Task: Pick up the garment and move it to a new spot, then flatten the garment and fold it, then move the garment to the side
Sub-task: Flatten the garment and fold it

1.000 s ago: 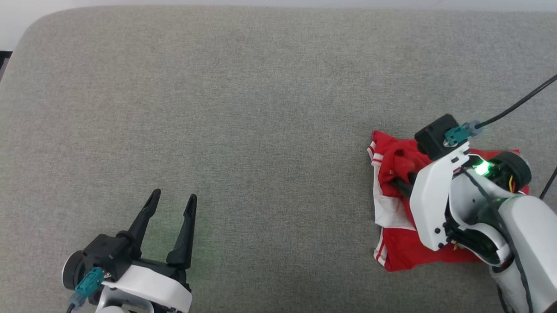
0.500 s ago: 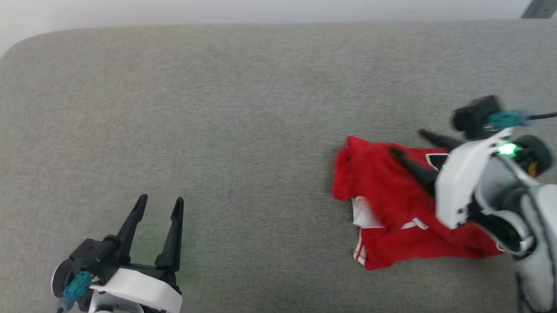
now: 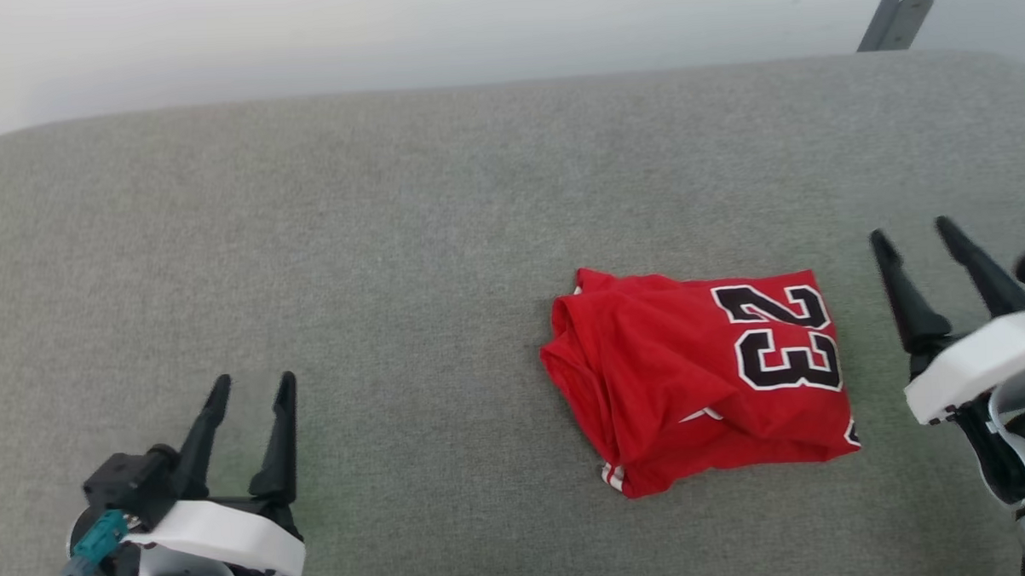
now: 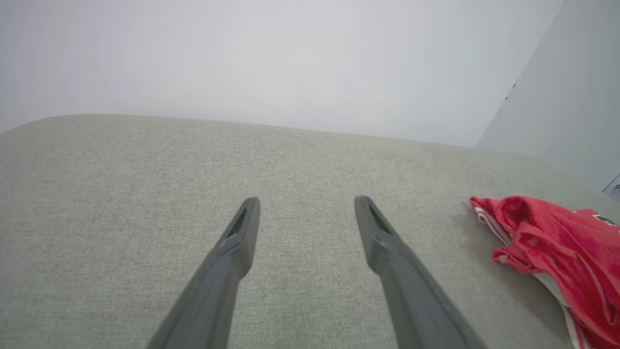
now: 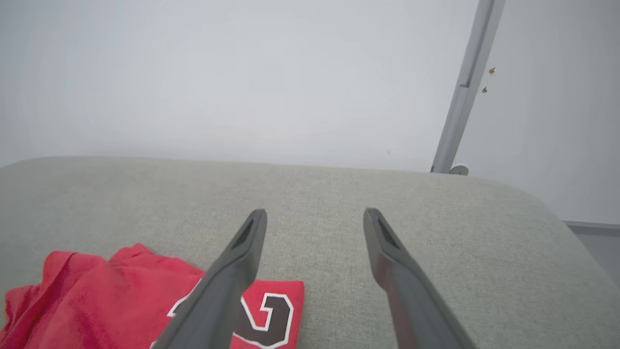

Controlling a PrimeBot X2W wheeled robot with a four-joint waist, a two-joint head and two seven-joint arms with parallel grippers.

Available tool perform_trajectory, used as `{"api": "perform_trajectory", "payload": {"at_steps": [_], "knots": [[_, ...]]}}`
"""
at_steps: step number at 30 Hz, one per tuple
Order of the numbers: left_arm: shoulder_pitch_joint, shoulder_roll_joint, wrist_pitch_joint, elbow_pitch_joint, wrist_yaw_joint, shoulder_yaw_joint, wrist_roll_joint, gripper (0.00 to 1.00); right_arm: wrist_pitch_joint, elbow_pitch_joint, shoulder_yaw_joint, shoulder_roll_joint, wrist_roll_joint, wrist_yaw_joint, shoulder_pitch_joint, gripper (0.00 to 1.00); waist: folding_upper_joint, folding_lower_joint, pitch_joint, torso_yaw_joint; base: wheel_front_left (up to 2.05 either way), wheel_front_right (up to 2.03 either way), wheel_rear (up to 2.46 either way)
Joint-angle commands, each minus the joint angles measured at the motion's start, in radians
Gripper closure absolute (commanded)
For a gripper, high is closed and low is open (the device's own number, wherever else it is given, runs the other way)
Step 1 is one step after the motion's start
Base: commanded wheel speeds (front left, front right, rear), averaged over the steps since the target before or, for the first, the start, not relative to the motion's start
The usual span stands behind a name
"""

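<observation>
The garment [image 3: 695, 384], a bright red jersey with a black white-outlined "23", lies folded in a rough rectangle on the grey cushion, right of centre. The left wrist view catches its bunched left edge [image 4: 557, 247], and its number corner [image 5: 271, 315] lies low in the right wrist view. My right gripper [image 3: 911, 236] stands open just right of the jersey, apart from it, nothing between its fingers. At the lower left my left gripper [image 3: 252, 387] is open and empty, far from the cloth.
The grey fabric cushion [image 3: 350, 268] spans the whole work area, with a pale wall behind it. A grey metal post [image 3: 886, 11] rises at the back right. The cushion's rounded right end [image 5: 571, 237] falls off beside my right gripper.
My right gripper has let go of the jersey and pulled back to the right, now open. The jersey lies flatter with the number up. The head camera has tilted, shifting the picture.
</observation>
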Motion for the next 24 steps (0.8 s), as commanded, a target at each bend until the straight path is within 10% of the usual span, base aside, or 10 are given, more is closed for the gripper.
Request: {"api": "perform_trajectory", "payload": {"at_steps": [1,24], "knots": [[0.009,-0.008,-0.002,-0.001,0.002,0.019,0.007,0.00,-0.061,0.018,-0.014,0.014,0.000,0.000,0.015,0.00,0.0000,0.0000,-0.015,-0.013,0.00,0.00,0.00],[0.311,-0.074,-0.002,-0.258,0.003,0.215,0.132,0.00,-0.149,-0.156,-0.139,0.072,-0.084,0.000,0.326,0.00,0.0000,0.0000,-0.100,-0.019,0.00,0.00,0.00]]}}
